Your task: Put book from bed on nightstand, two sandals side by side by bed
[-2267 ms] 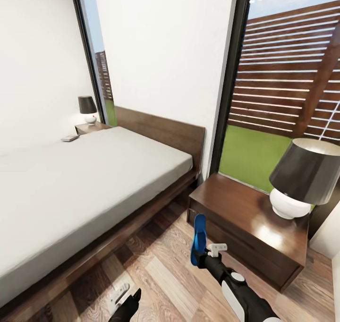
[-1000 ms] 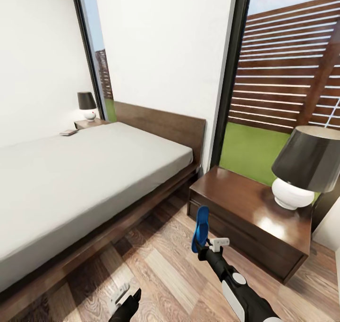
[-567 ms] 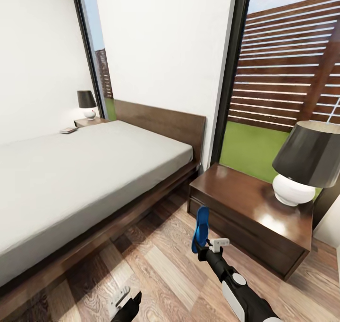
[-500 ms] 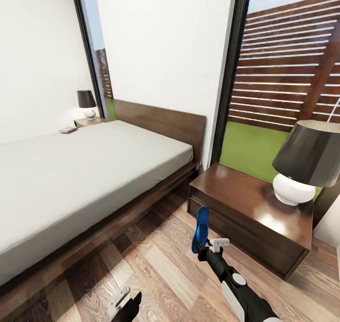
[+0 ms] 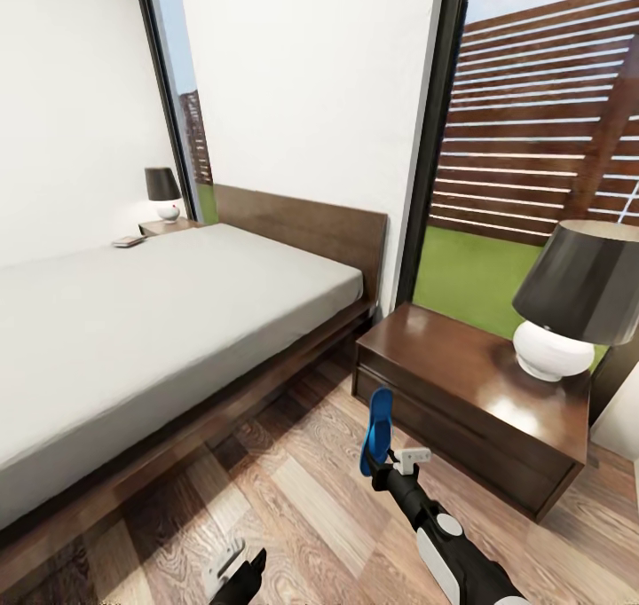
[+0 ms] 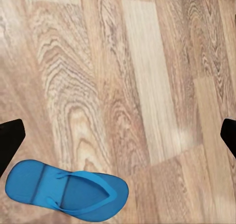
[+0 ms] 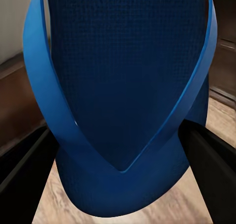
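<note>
Right gripper point(image 5: 388, 468) clamps one bright blue sandal point(image 5: 375, 430) upright above the wood-plank floor point(image 5: 293, 498), beside the dark nightstand point(image 5: 461, 392). Left gripper point(image 5: 232, 569) hangs open over the second blue sandal point(image 6: 66, 193), lying flat. Neither looks paired bedside yet; something small, perhaps the book point(image 5: 128, 242), sits at the grey mattress's point(image 5: 151, 321) far edge.

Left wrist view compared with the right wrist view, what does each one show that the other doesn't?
The left wrist view has a blue sandal lying flat on the floor, strap side up, with the left hand's dark fingertips at the picture's edges, spread and empty. The right wrist view has the held sandal close up, gripped by the right hand, with dark wood furniture behind it. Both share a blue sandal and the wood-plank floor.
</note>
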You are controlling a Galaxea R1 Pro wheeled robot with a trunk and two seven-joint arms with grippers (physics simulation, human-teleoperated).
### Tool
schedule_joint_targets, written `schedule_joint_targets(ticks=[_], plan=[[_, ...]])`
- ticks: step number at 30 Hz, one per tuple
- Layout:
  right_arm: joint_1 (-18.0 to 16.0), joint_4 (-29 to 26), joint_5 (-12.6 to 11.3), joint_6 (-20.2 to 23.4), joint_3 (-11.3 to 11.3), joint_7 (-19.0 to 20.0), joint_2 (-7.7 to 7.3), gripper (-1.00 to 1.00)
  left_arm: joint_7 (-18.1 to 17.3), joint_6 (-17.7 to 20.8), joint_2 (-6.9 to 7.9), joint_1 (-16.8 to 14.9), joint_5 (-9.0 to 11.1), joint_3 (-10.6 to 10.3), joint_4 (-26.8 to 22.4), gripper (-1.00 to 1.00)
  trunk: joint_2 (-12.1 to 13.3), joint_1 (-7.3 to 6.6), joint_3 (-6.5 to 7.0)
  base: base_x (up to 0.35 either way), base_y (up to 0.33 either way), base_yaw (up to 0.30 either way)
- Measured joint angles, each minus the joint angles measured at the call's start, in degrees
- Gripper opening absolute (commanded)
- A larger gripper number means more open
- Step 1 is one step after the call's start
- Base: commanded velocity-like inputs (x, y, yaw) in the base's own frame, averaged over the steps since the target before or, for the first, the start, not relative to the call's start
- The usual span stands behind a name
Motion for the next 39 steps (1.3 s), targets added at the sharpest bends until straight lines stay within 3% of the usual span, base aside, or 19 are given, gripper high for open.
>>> schedule_joint_targets(ticks=[6, 10, 14, 17, 18, 20, 21, 24, 29, 37, 39], plan=[[0.0, 0.0, 0.0, 0.0, 0.0, 0.0, 0.0, -1.0, 0.1, 0.0, -0.09, 0.0, 0.0, 0.0, -0.5, 1.0, -2.4, 1.32, -1.08, 0.0, 0.0, 0.0], [0.0, 0.0, 0.0, 0.0, 0.0, 0.0, 0.12, -1.0, 0.1, 0.0, -0.21, -0.1, 0.1, 0.1, -2.7, 1.0, -2.4, 1.32, -1.08, 0.0, 0.0, 0.0], [0.0, 0.0, 0.0, 0.0, 0.0, 0.0, 0.25, -1.0, 1.4, 0.4, 0.17, -0.2, 3.5, 1.2, -6.5, 1.0, -2.4, 1.32, -1.08, 0.0, 0.0, 0.0], [0.0, 0.0, 0.0, 0.0, 0.0, 0.0, 0.25, -1.0, 1.5, 0.4, 0.17, -0.2, 3.5, 1.2, -6.5, 1.0, -2.4, 1.32, -1.08, 0.0, 0.0, 0.0], [0.0, 0.0, 0.0, 0.0, 0.0, 0.0, 0.25, -1.0, 2.5, 0.4, 0.68, -0.2, 4.7, 1.8, -6.8, 1.0, -2.4, 1.32, -1.08, 0.0, 0.0, 0.0], [0.0, 0.0, 0.0, 0.0, 0.0, 0.0, 0.26, -1.0, 13.2, 0.2, 2.44, -0.2, 9.4, 5.3, -8.1, 1.0, -2.4, 1.32, -1.08, 0.0, 0.0, 0.0], [0.0, 0.0, 0.0, 0.0, 0.0, 0.0, 0.26, -1.0, 16.9, -0.1, 2.81, -0.2, 10.8, 6.3, -9.1, 1.0, -2.4, 1.32, -1.08, 0.0, 0.0, 0.0], [0.0, 0.0, -0.1, 0.0, 0.0, 0.0, 0.26, -1.0, 23.0, -0.7, 2.23, -0.2, 12.9, 7.6, -11.9, 1.0, -2.4, 1.32, -1.08, 0.0, 0.0, 0.0], [0.0, 0.0, -0.2, 0.0, -0.1, 0.0, 0.21, -1.0, 25.5, -1.0, -0.25, -0.2, 13.6, 7.6, -13.0, 1.0, -2.4, 1.32, -1.08, 0.0, 0.0, 0.0], [0.0, 0.0, -0.2, 0.0, -0.1, 0.0, 0.18, -1.0, 26.0, -1.1, -0.26, -0.2, 13.8, 5.8, -12.2, 1.0, -2.4, 1.32, -1.08, 0.0, 0.0, 0.0], [0.0, 0.0, -0.3, 0.0, -0.1, 0.0, 0.18, -1.0, 25.8, -1.1, -0.25, -0.2, 13.9, 4.4, -9.0, 1.0, -2.4, 1.33, -1.08, 0.0, 0.0, 0.0]])
